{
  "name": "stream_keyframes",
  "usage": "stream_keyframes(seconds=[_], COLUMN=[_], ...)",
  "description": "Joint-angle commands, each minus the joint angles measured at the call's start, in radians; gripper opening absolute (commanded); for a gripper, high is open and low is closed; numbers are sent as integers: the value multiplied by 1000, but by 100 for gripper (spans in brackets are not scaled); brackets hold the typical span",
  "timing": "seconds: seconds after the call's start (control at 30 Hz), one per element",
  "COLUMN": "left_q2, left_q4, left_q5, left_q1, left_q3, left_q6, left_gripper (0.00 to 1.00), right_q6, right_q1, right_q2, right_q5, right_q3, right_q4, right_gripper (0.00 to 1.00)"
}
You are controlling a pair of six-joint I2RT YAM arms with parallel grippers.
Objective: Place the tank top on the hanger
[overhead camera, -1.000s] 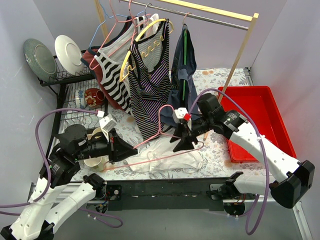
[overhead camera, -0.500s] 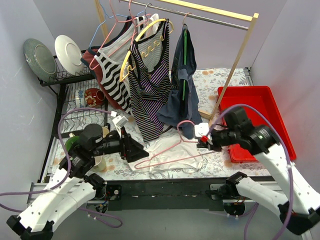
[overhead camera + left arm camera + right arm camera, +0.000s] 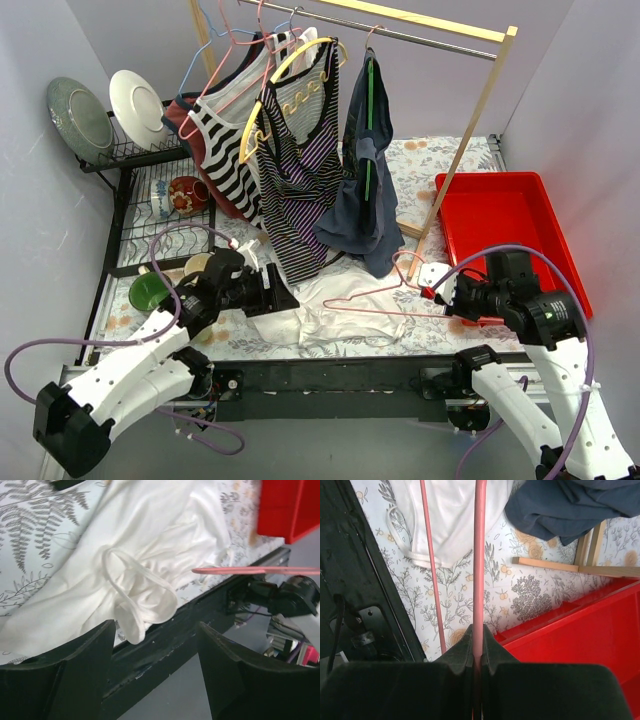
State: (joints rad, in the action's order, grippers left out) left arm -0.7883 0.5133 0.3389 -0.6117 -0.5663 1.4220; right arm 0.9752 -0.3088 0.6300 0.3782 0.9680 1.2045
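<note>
The plain white thin-fabric tank top [image 3: 345, 308] lies crumpled on the floral-print table [image 3: 440, 160], at the middle of the near edge. The left gripper [image 3: 154, 630] hovers over its left end, fingers spread and holding nothing (a strap loop shows between them). The right gripper [image 3: 478, 635] clamps the thin pink wire hanger [image 3: 479, 555] over the top's right part.

White tank top [image 3: 150, 545] lies crumpled on the table [image 3: 420, 165], pink wire hanger [image 3: 479, 555] held just above it.
</note>
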Motion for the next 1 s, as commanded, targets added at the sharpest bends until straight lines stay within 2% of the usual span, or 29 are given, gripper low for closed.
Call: stream_keyframes(seconds=[0.0,0.1,0.2,0.37,0.5,0.53,0.6,0.7,0.83,0.97], left_q2=[-46,-101,-242,-348,-394,-408,-419,-424,-411,-402], left_q4=[-41,-70,-96,-96,-127,-136,-156,-168,-173,-176], left_q5=[-170,-219,-277,-423,-422,-414,-394,-390,-393,-399], left_q1=[-52,-114,-186,-217,-221,-223,-226,-226,-226,-226], left_q3=[0,-6,-23,-58,-70,-69,-66,-57,-41,-21], left_q6=[120,129,126,97,81,80,78,72,63,61], left_gripper=[62,61,61,53,40,34,29,16,15,18], right_q6=[-3,-10,-20,-20,-18,-20,-21,-23,-21,-24], right_q1=[4,4,4,5,5,5,7,5,7,5], right_q2=[-4,0,4,-7,-9,-10,-9,-6,-3,2], right_q5=[-16,-2,14,19,24,27,39,51,51,51], right_q3=[-8,-12,-20,-23,-34,-35,-35,-28,-11,8], right_q4=[-28,-39,-49,-45,-46,-49,-52,-53,-49,-49], right_gripper=[1,1,1,1,1,1,1,1,1,1])
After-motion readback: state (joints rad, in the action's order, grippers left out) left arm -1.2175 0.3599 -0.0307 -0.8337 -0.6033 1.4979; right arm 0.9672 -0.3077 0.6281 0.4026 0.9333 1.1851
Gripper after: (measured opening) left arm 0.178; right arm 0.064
